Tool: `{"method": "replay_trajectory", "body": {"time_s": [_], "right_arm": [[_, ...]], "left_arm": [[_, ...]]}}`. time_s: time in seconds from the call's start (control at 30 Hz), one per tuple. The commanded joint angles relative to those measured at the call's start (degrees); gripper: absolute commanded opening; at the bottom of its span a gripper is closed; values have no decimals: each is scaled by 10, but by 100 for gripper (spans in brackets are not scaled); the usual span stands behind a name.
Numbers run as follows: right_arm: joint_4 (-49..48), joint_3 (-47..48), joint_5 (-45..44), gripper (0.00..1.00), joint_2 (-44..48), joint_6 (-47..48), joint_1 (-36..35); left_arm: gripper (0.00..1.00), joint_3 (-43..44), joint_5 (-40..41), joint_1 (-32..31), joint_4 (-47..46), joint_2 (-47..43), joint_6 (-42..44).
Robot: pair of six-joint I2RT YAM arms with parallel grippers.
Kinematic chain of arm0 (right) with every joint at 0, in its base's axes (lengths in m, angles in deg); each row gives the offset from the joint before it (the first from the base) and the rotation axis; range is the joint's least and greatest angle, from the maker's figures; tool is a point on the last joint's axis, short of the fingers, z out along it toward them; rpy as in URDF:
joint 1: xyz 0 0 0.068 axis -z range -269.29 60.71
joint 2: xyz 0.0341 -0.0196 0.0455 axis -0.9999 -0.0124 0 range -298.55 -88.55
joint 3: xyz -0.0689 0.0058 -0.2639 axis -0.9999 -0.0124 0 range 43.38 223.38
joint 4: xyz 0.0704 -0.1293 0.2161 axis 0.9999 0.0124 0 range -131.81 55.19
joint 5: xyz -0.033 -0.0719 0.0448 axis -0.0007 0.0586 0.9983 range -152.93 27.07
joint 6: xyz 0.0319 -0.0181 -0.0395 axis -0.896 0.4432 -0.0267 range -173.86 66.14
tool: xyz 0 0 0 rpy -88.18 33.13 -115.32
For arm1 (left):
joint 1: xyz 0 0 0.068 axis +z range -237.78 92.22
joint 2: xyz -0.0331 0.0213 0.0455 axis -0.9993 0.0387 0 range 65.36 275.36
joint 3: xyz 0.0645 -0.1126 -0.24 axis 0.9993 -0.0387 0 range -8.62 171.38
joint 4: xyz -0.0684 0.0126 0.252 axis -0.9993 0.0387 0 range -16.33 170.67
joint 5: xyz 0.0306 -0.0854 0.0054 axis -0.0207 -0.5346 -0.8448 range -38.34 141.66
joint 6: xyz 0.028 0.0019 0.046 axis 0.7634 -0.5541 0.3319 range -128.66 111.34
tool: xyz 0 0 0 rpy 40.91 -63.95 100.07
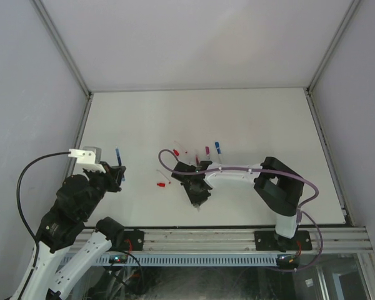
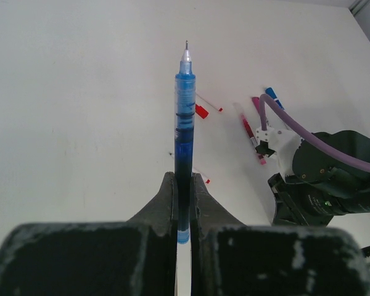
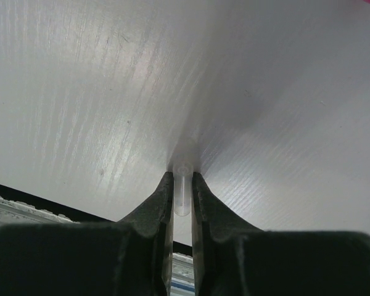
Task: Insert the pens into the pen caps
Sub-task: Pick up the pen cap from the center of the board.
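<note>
My left gripper [image 2: 184,180] is shut on the lower barrel of a blue pen [image 2: 185,117]. The bare metal tip of that pen points away from the wrist, above the table. In the top view this gripper [image 1: 117,170] hangs over the table's left side. My right gripper [image 3: 182,177] is shut on a small clear pen cap [image 3: 182,191], and the cap's far end is at the table surface. In the top view the right gripper [image 1: 199,200] points down near the front edge. Loose on the table lie a red pen [image 1: 175,152], a magenta pen [image 1: 207,150] and a blue pen [image 1: 217,147].
A small red piece [image 1: 161,185] lies left of the right gripper. The right arm's purple cable [image 1: 237,169] loops over the middle of the white table [image 1: 256,119]. Grey walls stand at the left, back and right. A metal rail [image 1: 237,237] runs along the front edge.
</note>
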Motion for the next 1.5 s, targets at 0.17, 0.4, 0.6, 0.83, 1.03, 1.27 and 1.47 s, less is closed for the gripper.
{"method": "replay_trajectory", "body": {"time_s": [0.17, 0.4, 0.6, 0.83, 1.03, 1.27, 1.47], "right_arm": [[-109, -81, -42, 0, 129, 39, -3], [-220, -139, 22, 0, 243, 42, 64], [-327, -217, -29, 0, 384, 9, 98], [-403, -289, -30, 0, 507, -49, 164], [-423, -293, 24, 0, 520, -44, 198], [-450, -293, 50, 0, 537, -45, 212], [-519, -313, 38, 0, 547, -45, 213]], "left_arm": [[0, -4, -10, 3, -28, 25, 7], [0, 7, -14, 3, -30, 57, -13], [0, -12, -3, -28, -63, 76, -44], [0, -28, 80, -152, -120, 113, -70], [0, -37, 126, -251, -186, 152, -78], [0, -41, 153, -301, -230, 185, -77], [0, -43, 160, -312, -244, 190, -75]]}}
